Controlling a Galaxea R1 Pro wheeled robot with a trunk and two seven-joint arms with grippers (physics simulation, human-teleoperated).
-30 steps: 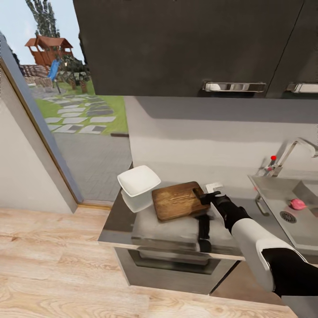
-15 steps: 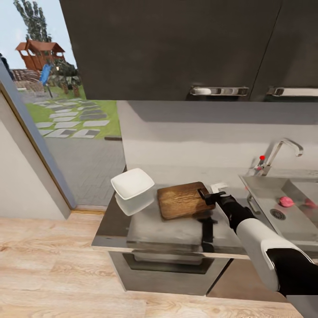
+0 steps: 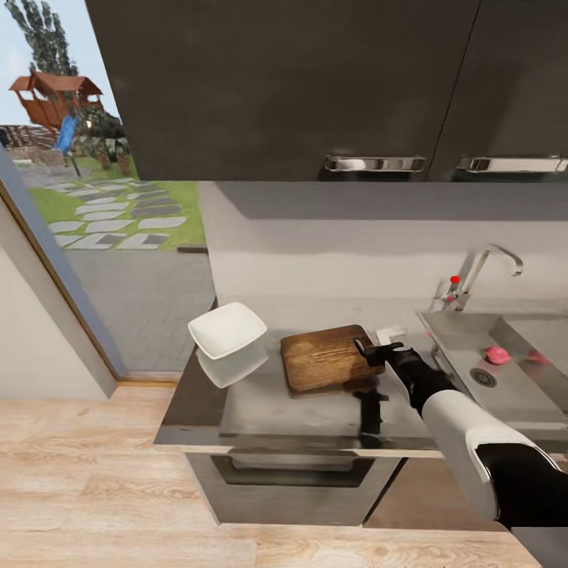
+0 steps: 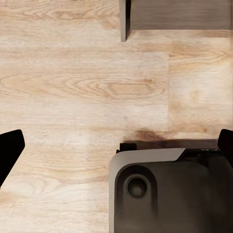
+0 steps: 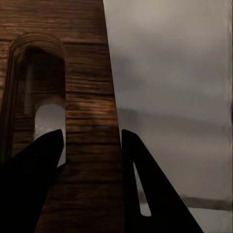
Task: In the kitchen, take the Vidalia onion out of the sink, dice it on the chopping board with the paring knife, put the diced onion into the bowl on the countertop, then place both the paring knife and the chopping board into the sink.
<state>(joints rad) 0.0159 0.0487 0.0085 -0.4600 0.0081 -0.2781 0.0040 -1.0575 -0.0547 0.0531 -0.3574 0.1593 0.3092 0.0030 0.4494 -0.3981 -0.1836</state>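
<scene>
The dark brown chopping board [image 3: 325, 356] lies on the glossy grey countertop [image 3: 276, 406], right of the white bowl [image 3: 227, 333]. My right gripper [image 3: 369, 350] is shut on the board's right end beside its handle slot. In the right wrist view the gripper [image 5: 92, 138] has one black finger in the chopping board's handle slot and the other outside its right edge. The pinkish Vidalia onion [image 3: 497, 354] sits in the steel sink [image 3: 454, 335] near the drain. My left gripper [image 4: 118, 145] is open over the wooden floor. The paring knife is out of view.
A chrome tap [image 3: 485, 268] with a red knob stands behind the sink. Dark wall cabinets [image 3: 315, 79] hang overhead. A small white block [image 3: 390, 334] lies just behind my right gripper. A glass door at the left opens to the garden. The robot base [image 4: 170, 194] shows beneath my left gripper.
The head camera has swung, shifting the whole view left. The chopping board has slid right, away from the bowl, with my right gripper holding it.
</scene>
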